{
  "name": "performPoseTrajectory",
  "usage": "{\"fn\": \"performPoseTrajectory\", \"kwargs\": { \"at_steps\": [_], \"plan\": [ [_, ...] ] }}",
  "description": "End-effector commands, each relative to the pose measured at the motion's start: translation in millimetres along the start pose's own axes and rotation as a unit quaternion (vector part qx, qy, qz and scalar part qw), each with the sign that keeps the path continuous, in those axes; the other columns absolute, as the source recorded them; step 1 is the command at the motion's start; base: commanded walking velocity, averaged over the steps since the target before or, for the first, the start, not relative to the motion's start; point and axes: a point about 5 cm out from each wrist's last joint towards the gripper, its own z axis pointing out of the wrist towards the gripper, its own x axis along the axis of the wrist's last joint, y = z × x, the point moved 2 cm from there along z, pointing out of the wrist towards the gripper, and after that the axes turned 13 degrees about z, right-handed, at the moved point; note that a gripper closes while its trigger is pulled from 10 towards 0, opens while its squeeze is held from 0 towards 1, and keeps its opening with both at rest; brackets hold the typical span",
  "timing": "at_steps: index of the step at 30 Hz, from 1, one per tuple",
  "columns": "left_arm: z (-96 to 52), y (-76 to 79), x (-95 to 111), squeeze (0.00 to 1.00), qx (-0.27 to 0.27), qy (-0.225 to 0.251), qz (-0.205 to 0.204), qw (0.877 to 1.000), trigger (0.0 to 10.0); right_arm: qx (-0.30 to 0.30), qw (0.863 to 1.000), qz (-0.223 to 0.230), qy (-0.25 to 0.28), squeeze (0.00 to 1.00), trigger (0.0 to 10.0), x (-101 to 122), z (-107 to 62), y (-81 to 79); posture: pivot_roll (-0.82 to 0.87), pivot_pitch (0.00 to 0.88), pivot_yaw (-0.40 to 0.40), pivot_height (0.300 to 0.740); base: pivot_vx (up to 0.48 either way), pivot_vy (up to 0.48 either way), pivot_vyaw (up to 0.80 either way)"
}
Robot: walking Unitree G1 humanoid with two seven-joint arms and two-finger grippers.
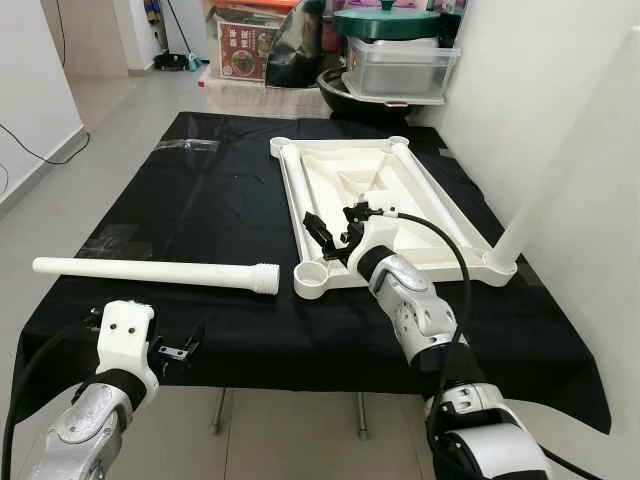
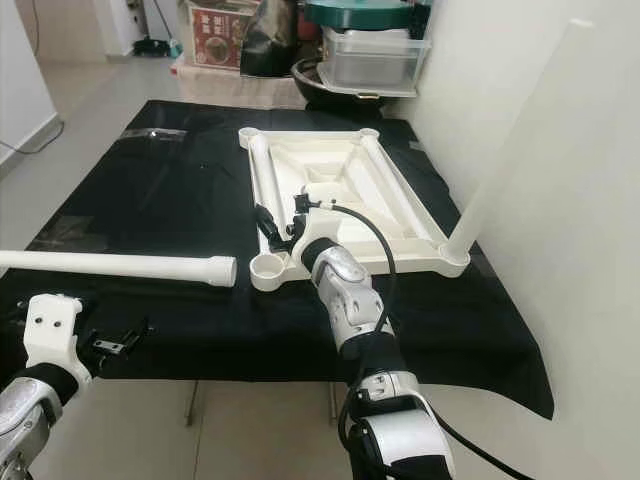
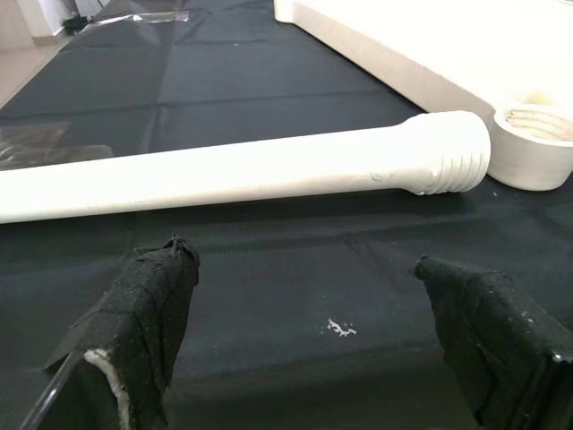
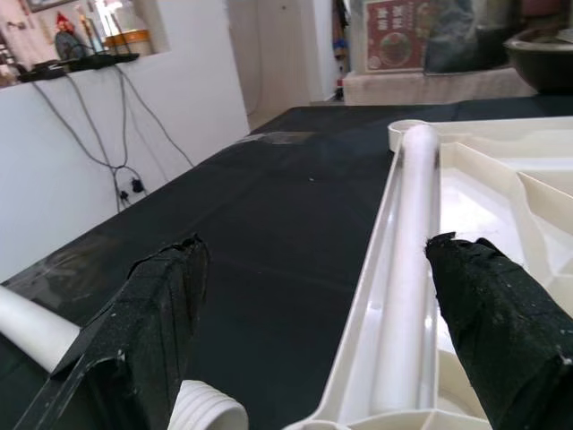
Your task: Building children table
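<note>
A bench draped in black cloth is seen, carrying an upturned white plastic tabletop at its centre-right. One white leg is seen standing in the near right corner socket, leaning against the wall. A second leg is laid inside the tabletop along its left rail. A third, loose leg is laid flat on the cloth, its threaded end just beside the near left corner socket. The right gripper is held over the tabletop's near left edge, fingers spread and empty. The left gripper is held low near the bench's front edge, short of the loose leg, fingers parted, nothing held.
</note>
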Motion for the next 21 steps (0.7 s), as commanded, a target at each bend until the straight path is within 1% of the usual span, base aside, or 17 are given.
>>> {"fn": "performPoseTrajectory", "kwargs": {
  "at_steps": [1, 2, 3, 4, 5, 6, 7, 9, 12, 13, 16, 17, 21],
  "plan": [
    [-2.1, 0.6, -4, 0.00, 0.007, -0.005, -0.002, 1.000, 10.0, 0.030, 0.999, -0.022, 0.004, 0.00, 10.0, 6, 0.7, -6.1, 0.13, 0.000, -0.086, 0.740, 0.000, 0.000, 0.00],
    [-7.0, -0.1, -12, 0.00, 0.023, -0.022, -0.002, 0.999, 10.0, 0.110, 0.989, -0.094, -0.019, 0.00, 10.0, 13, 5.1, -20.8, 0.14, 0.000, -0.107, 0.740, 0.000, 0.000, 0.00],
    [-7.0, -0.1, -12, 0.00, 0.023, -0.022, -0.002, 0.999, 10.0, 0.110, 0.989, -0.094, -0.019, 0.00, 10.0, 13, 5.1, -20.8, 0.14, 0.000, -0.107, 0.740, 0.000, 0.000, 0.00],
    [-8.9, -0.3, -14, 0.00, 0.029, -0.027, -0.003, 0.999, 10.0, 0.129, 0.985, -0.115, -0.030, 0.00, 10.0, 14, 6.9, -24.1, 0.14, 0.000, -0.107, 0.740, 0.000, 0.000, 0.00],
    [-10.0, -0.5, -15, 0.00, 0.034, -0.027, -0.005, 0.999, 10.0, 0.135, 0.982, -0.125, -0.034, 0.00, 10.0, 15, 8.3, -25.6, 0.14, 0.000, -0.107, 0.740, 0.000, 0.000, 0.00],
    [-10.0, -0.5, -15, 0.00, 0.034, -0.027, -0.005, 0.999, 10.0, 0.135, 0.982, -0.125, -0.034, 0.00, 10.0, 15, 8.3, -25.6, 0.14, 0.000, -0.107, 0.740, 0.000, 0.000, 0.00],
    [-11.1, -1.4, -12, 0.00, 0.046, -0.017, -0.012, 0.999, 10.0, 0.128, 0.986, -0.106, -0.024, 0.00, 10.0, 19, 11.8, -27.9, 0.16, 0.000, -0.124, 0.740, 0.000, 0.000, 0.00],
    [-11.5, -2.8, -7, 0.00, 0.055, -0.006, -0.019, 0.998, 10.0, 0.122, 0.989, -0.080, -0.012, 0.00, 10.0, 22, 13.1, -31.2, 0.15, 0.000, -0.119, 0.740, 0.000, 0.000, 0.00],
    [-10.8, -4.4, -1, 0.00, 0.060, 0.008, -0.022, 0.998, 10.0, 0.113, 0.992, -0.063, -0.003, 0.00, 10.0, 21, 12.7, -32.9, 0.15, 0.000, -0.114, 0.740, 0.000, 0.000, 0.00],
    [-10.3, -5.2, 2, 0.00, 0.062, 0.014, -0.022, 0.998, 10.0, 0.108, 0.992, -0.061, -0.001, 0.00, 10.0, 21, 12.0, -33.2, 0.15, 0.000, -0.110, 0.740, 0.000, 0.000, 0.64],
    [-8.7, -8.0, 8, 0.00, 0.064, 0.025, -0.023, 0.997, 10.0, 0.106, 0.992, -0.071, 0.004, 0.00, 10.0, 16, 8.9, -34.4, 0.15, 0.000, -0.102, 0.740, 0.000, 0.000, 0.80],
    [-7.0, -9.7, 12, 0.00, 0.063, 0.032, -0.020, 0.997, 10.0, 0.106, 0.992, -0.070, 0.001, 0.00, 10.0, 11, 6.6, -33.8, 0.15, 0.000, -0.096, 0.740, 0.000, 0.000, 0.80],
    [-5.1, -11.1, 16, 0.00, 0.065, 0.038, -0.020, 0.997, 10.0, 0.104, 0.991, -0.078, -0.003, 0.00, 10.0, 7, 3.7, -31.2, 0.14, 0.000, -0.092, 0.740, 0.000, 0.000, 0.80]
  ]
}}
